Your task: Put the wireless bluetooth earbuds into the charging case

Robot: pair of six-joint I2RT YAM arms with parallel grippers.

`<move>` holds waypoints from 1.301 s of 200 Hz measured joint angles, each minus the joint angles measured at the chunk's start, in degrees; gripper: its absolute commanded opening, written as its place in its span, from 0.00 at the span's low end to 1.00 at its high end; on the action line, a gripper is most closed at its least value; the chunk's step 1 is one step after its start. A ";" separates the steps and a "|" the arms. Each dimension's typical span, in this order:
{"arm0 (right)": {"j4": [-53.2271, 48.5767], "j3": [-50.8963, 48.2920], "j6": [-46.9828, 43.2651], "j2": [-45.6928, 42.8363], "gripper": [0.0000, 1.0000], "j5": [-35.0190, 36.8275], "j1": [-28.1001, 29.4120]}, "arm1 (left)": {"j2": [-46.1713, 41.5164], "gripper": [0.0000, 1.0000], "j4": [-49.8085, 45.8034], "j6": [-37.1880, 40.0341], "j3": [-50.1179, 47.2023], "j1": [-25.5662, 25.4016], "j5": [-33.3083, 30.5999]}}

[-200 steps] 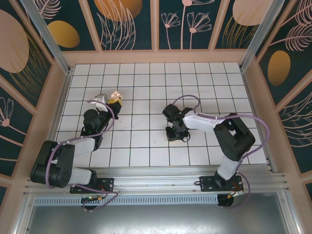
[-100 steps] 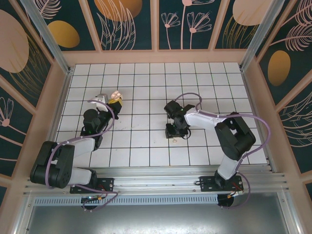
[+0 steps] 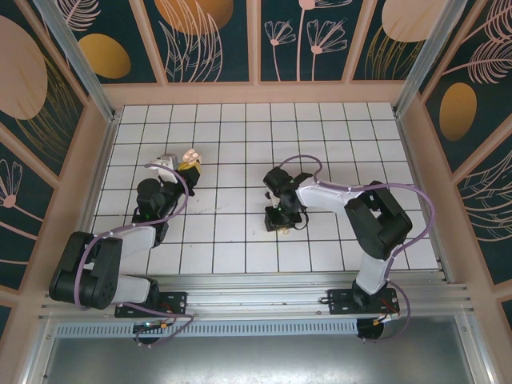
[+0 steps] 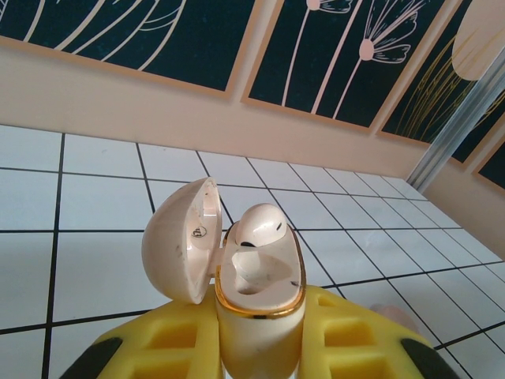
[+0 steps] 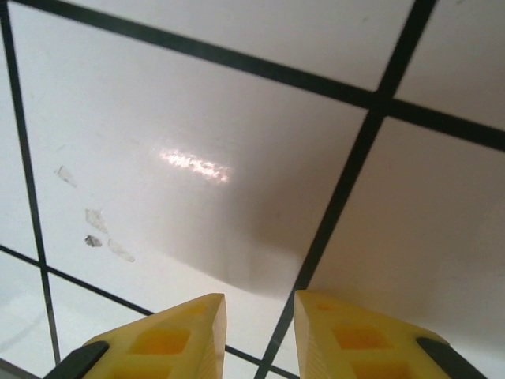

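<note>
Upper left of the overhead frame: left pincer [image 3: 189, 164] clenched on the charging case [image 4: 260, 316], which sits upright with its lid swung left and one earbud [image 4: 260, 225] seated. Centre frame: right pincer [image 3: 278, 222] narrowly parted, nothing between its fingers, nose-down over the tabletop [image 5: 237, 103]. Case lies up-left of it, well apart.

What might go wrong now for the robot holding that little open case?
The charging case is pinched low by the left gripper, so a nudge might tip it. One earbud sits high in it and may pop out. The right gripper shows nothing between its fingers, so the second earbud may not be held.
</note>
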 measured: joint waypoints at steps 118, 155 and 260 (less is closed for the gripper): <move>-4.90 -1.11 2.49 -6.86 0.29 -0.85 2.19 | 0.00 0.19 -0.22 0.17 0.00 0.00 0.26; -3.32 -4.26 5.27 -10.19 0.29 -1.16 1.07 | 0.00 0.19 -0.28 0.20 0.00 0.00 0.28; -0.15 -7.76 6.62 -7.41 0.29 -1.09 -1.14 | -0.13 0.19 -0.96 0.39 0.63 0.00 0.44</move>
